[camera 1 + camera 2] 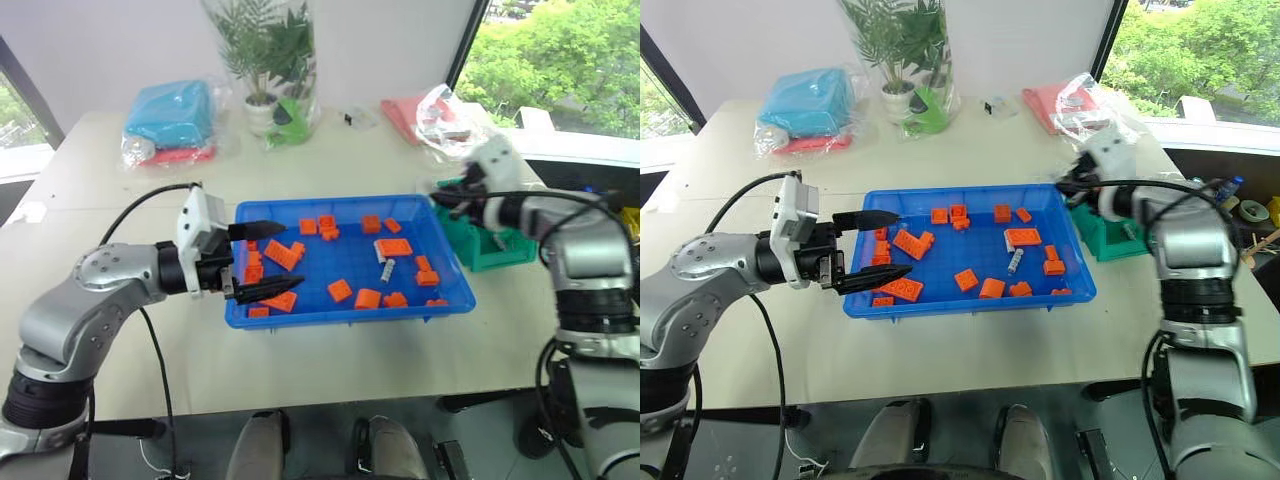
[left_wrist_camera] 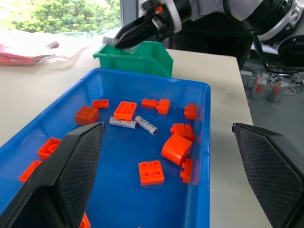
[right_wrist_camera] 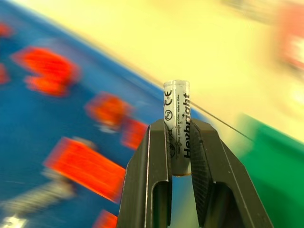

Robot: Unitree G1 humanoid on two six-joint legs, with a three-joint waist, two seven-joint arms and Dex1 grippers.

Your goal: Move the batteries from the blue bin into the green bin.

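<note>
Both head views look down over the blue bin (image 1: pixel 350 305); the left wrist view looks along it toward the green bin (image 2: pixel 142 57); the right wrist view sits close on a battery (image 3: pixel 176 126).

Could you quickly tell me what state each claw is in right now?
Left claw: open, holding nothing, over the left end of the blue bin.
Right claw: shut on a battery, by the green bin.

Both arms are silver-grey metal with black joints, white camera housings at the wrists, black cables, and textured black jaws.
</note>
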